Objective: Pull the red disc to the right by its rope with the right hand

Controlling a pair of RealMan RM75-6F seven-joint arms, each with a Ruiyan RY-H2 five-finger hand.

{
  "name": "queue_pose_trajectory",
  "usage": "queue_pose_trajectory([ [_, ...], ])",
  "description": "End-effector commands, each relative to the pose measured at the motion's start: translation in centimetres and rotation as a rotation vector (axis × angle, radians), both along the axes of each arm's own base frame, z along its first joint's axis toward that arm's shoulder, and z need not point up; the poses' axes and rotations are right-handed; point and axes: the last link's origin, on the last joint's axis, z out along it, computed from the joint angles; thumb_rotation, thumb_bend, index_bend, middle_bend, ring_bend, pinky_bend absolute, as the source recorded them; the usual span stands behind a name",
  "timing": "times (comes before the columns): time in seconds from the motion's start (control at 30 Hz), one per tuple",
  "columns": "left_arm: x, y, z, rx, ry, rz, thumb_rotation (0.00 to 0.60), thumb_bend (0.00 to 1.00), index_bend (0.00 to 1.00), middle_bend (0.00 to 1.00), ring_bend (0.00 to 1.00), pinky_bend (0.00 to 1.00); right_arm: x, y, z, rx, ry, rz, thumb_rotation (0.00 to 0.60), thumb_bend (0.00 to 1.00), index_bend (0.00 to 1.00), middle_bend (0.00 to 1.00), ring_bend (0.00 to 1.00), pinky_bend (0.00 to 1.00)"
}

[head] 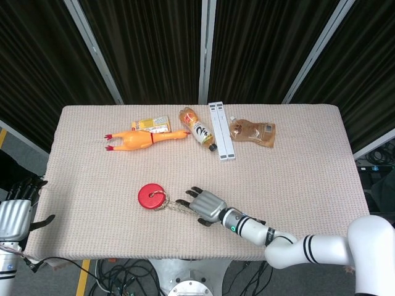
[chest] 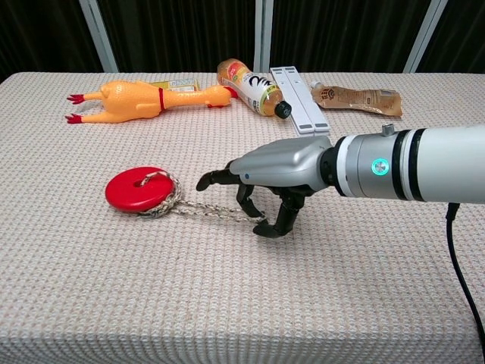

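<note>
Right hand pinching the rope of the red disc on the cloth-covered table.

The red disc (chest: 139, 189) lies flat at the table's (head: 308, 179) left-centre, its rope (chest: 204, 209) running taut to the right hand (chest: 265, 176), whose curled fingertips (chest: 267, 224) pinch the rope's end against the thumb while other fingers stretch toward the disc. The left hand (head: 15, 213) hangs off the table's left edge, fingers apart and holding nothing. Along the far side lie a rubber chicken (chest: 144, 99), a small yellow box (head: 153, 125) behind it, a capped drink bottle (chest: 252, 87) on its side, a white hinged strip (chest: 298, 99), and a flat brown pouch (chest: 361, 98); what either container holds cannot be told.
</note>
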Motion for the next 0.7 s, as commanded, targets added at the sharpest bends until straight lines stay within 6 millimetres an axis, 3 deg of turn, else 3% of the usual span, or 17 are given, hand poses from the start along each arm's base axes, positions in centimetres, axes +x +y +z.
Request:
queue_pose_trajectory([
  [0.03, -0.05, -0.03, -0.02, 0.000, 0.000, 0.002, 0.600, 0.02, 0.20, 0.18, 0.10, 0.14, -0.01, 0.03, -0.07, 0.000, 0.000, 0.000, 0.600, 0.34, 0.00, 0.59, 0.05, 0.00],
  [0.3, -0.07, -0.03, 0.00, 0.001, -0.001, 0.001, 0.600, 0.02, 0.20, 0.18, 0.10, 0.14, 0.09, -0.14, 0.07, -0.028, -0.019, 0.000, 0.600, 0.38, 0.03, 0.62, 0.08, 0.00],
  [0.47, -0.03, -0.02, -0.09, -0.002, 0.001, 0.000, 0.600, 0.02, 0.20, 0.18, 0.10, 0.14, 0.08, -0.29, 0.32, -0.076, -0.050, 0.001, 0.600, 0.43, 0.39, 0.68, 0.14, 0.00],
  [0.7, 0.02, 0.00, -0.10, -0.002, 0.002, -0.001, 0.600, 0.03, 0.20, 0.18, 0.10, 0.14, -0.08, -0.44, 0.87, -0.110, -0.078, -0.004, 0.600, 0.45, 0.56, 0.76, 0.21, 0.00],
])
